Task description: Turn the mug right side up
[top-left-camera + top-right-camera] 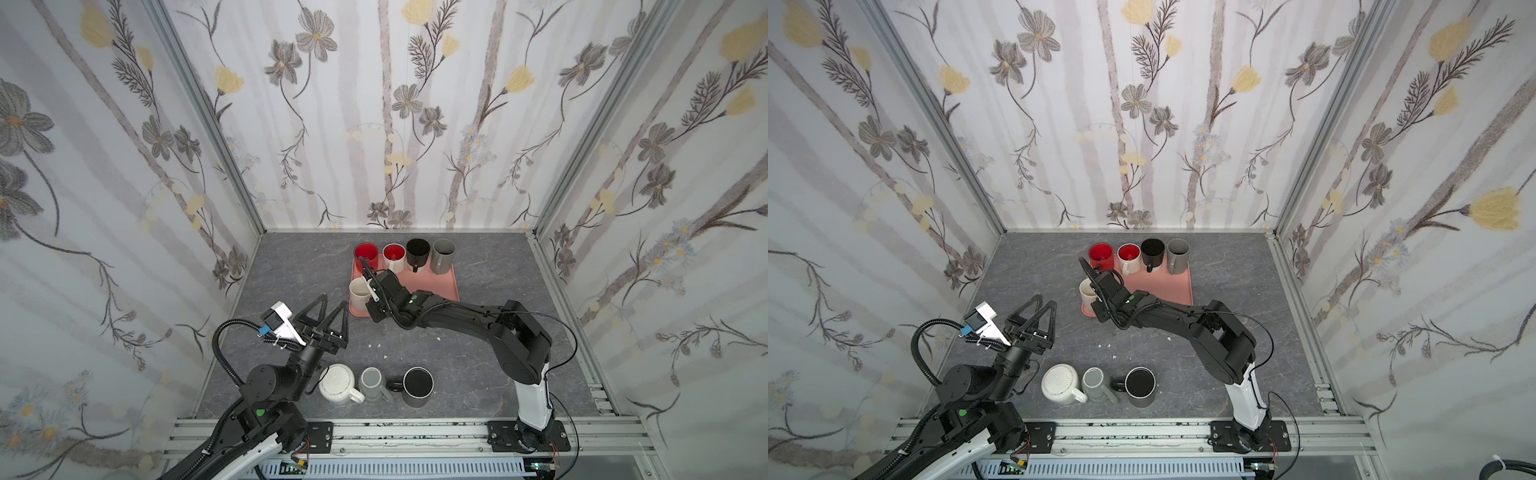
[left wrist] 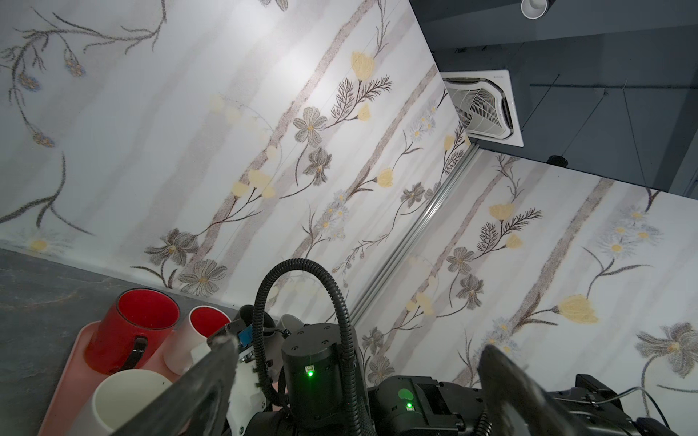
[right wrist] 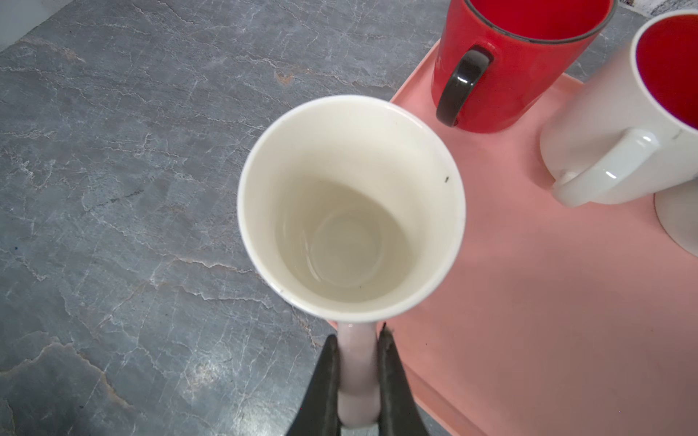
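A cream mug (image 3: pixel 351 207) stands mouth up at the front left corner of the pink tray (image 3: pixel 528 302); it shows in both top views (image 1: pixel 359 291) (image 1: pixel 1087 292) and in the left wrist view (image 2: pixel 124 396). My right gripper (image 3: pixel 359 336) is shut on its handle, one finger on each side. Whether the mug's base rests on the tray is hidden. My left gripper (image 1: pixel 334 300) (image 1: pixel 1045 300) (image 2: pixel 357 345) hangs open above the table, left of the tray, with nothing between its fingers.
Along the back of the tray (image 1: pixel 436 282) stand a red mug (image 1: pixel 366 253), a white mug with red inside (image 1: pixel 394 255), a black mug (image 1: pixel 417 252) and a grey mug (image 1: pixel 443 254). Near the front edge stand a cream mug, base up (image 1: pixel 337 383), a grey mug (image 1: pixel 371 383) and a black mug (image 1: pixel 417 384).
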`<action>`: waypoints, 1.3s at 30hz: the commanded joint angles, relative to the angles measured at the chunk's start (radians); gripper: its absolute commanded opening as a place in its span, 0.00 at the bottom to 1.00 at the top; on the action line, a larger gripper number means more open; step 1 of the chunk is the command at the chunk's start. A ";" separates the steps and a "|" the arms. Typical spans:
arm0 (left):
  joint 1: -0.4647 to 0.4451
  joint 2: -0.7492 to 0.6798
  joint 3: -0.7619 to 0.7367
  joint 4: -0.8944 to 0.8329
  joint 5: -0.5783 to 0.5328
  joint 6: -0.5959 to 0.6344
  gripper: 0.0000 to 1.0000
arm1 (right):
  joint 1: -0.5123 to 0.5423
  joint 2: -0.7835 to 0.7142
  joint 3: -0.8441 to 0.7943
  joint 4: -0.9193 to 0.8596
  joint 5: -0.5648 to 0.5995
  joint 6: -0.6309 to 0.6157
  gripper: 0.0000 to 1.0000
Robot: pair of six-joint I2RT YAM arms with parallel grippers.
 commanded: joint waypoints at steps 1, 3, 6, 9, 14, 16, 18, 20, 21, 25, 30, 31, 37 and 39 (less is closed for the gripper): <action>0.001 -0.002 -0.003 0.006 -0.015 0.009 1.00 | 0.006 0.010 0.016 0.012 0.003 -0.014 0.00; 0.001 -0.002 -0.005 0.006 -0.014 0.011 1.00 | 0.009 0.011 0.016 0.012 0.003 -0.015 0.09; 0.002 -0.003 -0.006 0.004 -0.014 0.014 1.00 | 0.012 0.010 0.015 0.016 0.009 -0.015 0.25; 0.001 -0.001 -0.006 -0.003 -0.016 0.014 1.00 | 0.014 -0.001 0.009 0.025 0.015 -0.015 0.39; 0.002 -0.002 -0.001 -0.019 -0.017 0.013 1.00 | 0.014 -0.068 -0.050 0.094 0.020 -0.002 0.58; 0.002 -0.002 0.003 -0.025 -0.020 0.014 1.00 | 0.014 -0.104 -0.074 0.115 0.020 0.005 0.61; 0.001 0.000 0.004 -0.028 -0.017 0.014 1.00 | 0.014 -0.151 -0.107 0.134 0.020 0.016 0.63; 0.002 0.003 0.005 -0.032 -0.015 0.011 1.00 | 0.014 -0.201 -0.149 0.150 0.007 0.033 0.65; 0.001 0.007 0.005 -0.037 -0.013 0.010 1.00 | 0.014 -0.229 -0.177 0.161 -0.008 0.045 0.65; 0.001 0.026 0.007 -0.062 -0.008 -0.001 1.00 | 0.026 -0.365 -0.320 0.205 -0.071 0.080 0.67; 0.001 0.075 0.014 -0.097 0.001 -0.013 1.00 | 0.073 -0.563 -0.498 0.188 -0.066 0.104 0.69; 0.001 0.085 0.012 -0.099 0.009 -0.015 1.00 | 0.084 -0.596 -0.524 0.180 -0.058 0.113 0.70; 0.001 0.150 0.017 -0.150 0.050 -0.036 1.00 | 0.158 -0.784 -0.678 0.088 0.016 0.191 0.77; 0.001 0.186 0.038 -0.205 0.060 -0.044 1.00 | 0.183 -0.827 -0.699 0.037 0.023 0.214 0.79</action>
